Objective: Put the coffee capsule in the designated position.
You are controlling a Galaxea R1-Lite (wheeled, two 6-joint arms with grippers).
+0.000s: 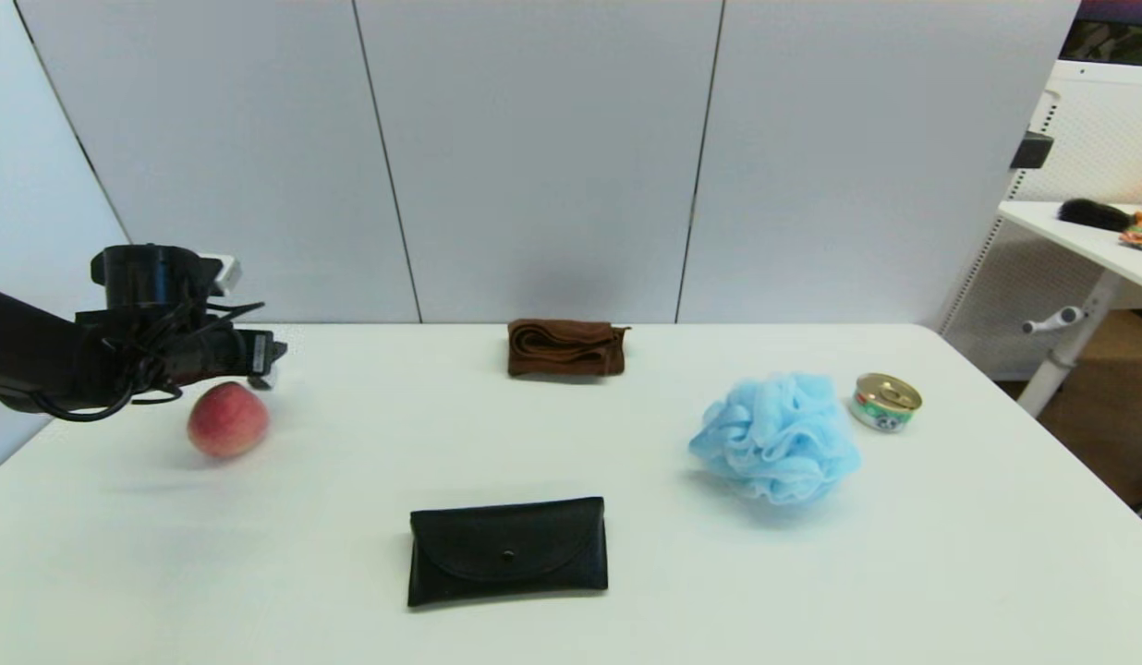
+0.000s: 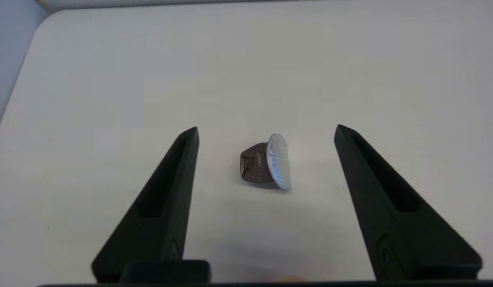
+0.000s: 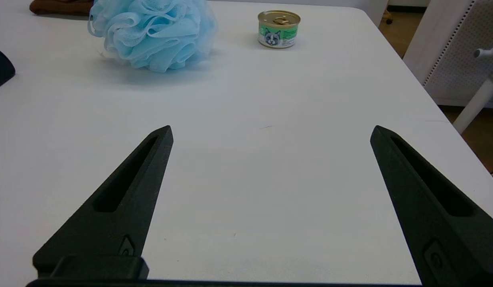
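Left claw (image 2: 266, 131) spread wide, low over table, coffee capsule (image 2: 265, 162) between its fingers.

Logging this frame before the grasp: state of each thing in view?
coffee capsule: on its side on the table, between the open fingers, untouched
left gripper: open, over the capsule
right gripper: open, empty, over bare table
peach: resting loose
black pouch: flap shut
brown cloth: folded
cat-food tin: upright, lid sealed
blue bath pouf: resting loose

Coffee capsule (image 2: 264, 163): dull brown body w/ shiny foil end; matt white table (image 2: 111, 79); matt black plastic left hand (image 2: 266, 133).
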